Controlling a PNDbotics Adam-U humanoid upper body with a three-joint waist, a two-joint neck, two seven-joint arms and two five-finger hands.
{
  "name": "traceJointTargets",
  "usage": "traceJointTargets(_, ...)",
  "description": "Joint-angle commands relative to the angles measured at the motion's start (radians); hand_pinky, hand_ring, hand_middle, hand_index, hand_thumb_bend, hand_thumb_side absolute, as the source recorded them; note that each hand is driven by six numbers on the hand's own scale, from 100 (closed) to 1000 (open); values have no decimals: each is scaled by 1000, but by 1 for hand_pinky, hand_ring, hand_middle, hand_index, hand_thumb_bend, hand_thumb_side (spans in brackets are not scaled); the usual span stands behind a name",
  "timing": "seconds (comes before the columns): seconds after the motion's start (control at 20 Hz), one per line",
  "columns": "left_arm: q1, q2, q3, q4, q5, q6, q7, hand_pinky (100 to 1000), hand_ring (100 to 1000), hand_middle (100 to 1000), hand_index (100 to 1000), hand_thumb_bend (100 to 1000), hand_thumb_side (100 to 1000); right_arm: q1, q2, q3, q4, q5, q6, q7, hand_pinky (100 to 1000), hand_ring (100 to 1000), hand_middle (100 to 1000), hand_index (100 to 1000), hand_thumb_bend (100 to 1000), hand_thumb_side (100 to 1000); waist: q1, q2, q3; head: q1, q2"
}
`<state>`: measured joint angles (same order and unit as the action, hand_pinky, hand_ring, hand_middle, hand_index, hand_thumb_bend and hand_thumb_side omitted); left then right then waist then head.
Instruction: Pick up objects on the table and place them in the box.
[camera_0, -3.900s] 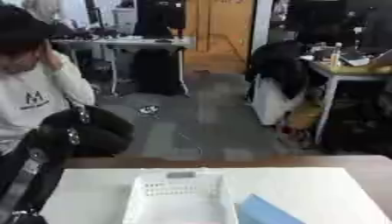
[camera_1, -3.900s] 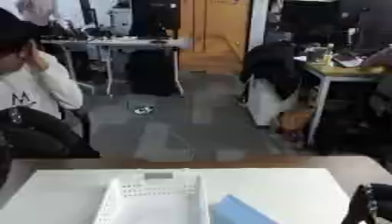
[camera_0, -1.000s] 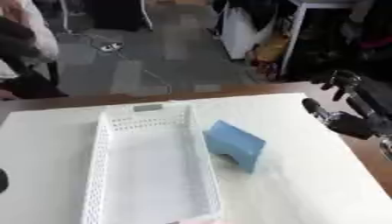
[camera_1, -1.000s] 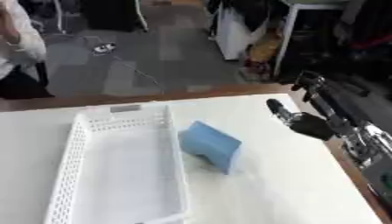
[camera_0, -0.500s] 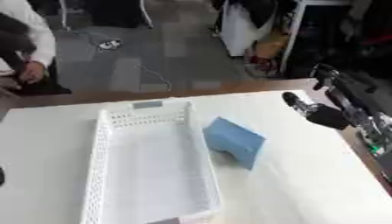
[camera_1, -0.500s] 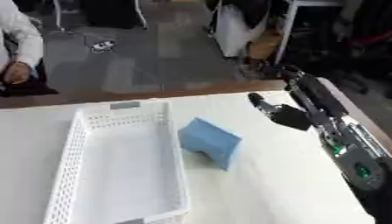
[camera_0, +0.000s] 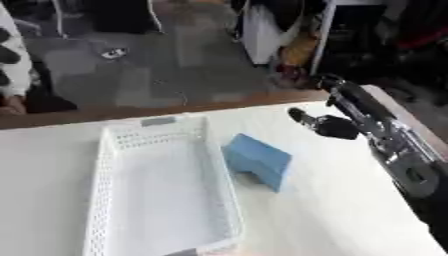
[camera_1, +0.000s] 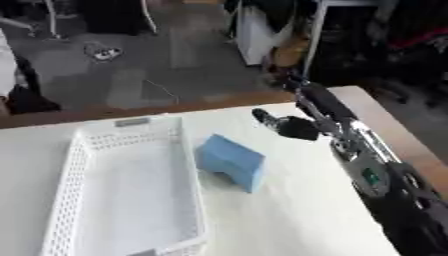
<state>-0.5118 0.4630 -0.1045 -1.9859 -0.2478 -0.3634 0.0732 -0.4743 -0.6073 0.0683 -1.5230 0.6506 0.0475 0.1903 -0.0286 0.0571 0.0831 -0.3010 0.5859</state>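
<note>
While the blue block (camera_0: 256, 160) lay on the white table (camera_0: 332, 200), it sat just beside the right long wall of the white basket (camera_0: 162, 190), close to the basket's far half and outside it. It was a chunky, wedge-like piece with a notch cut into its underside, and one corner pointed toward the near edge of the table. Nothing could be seen inside the basket, which stretched lengthwise from the far side of the table toward the camera.

To the right of the block and a little farther back, the right robot hand (camera_0: 322, 125) hung over the table, apart from the block and not touching it. Its arm (camera_0: 394, 150) ran in from the lower right corner of both views. The dark fingers looked bunched with one tip jutting out toward the left, but whether they were spread or curled together could not be told, and nothing was seen in them.
</note>
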Motion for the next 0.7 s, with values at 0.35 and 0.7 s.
traceJointTargets(0.35, -13, 7, 10, -14, -1, 3, 1, 408, 547, 654, 685, 854, 810, -43, 13, 23, 32, -19, -41, 69, 622, 836, 874, 896, 580, 811, 1, -14, 2, -27, 0)
traceJointTargets(0.7, -21, 2, 10, -14, 0, 3, 1, 408, 548, 654, 685, 849, 814, -69, 16, 42, 56, -17, -57, 92, 633, 845, 877, 894, 552, 804, 1, -7, 6, -33, -13)
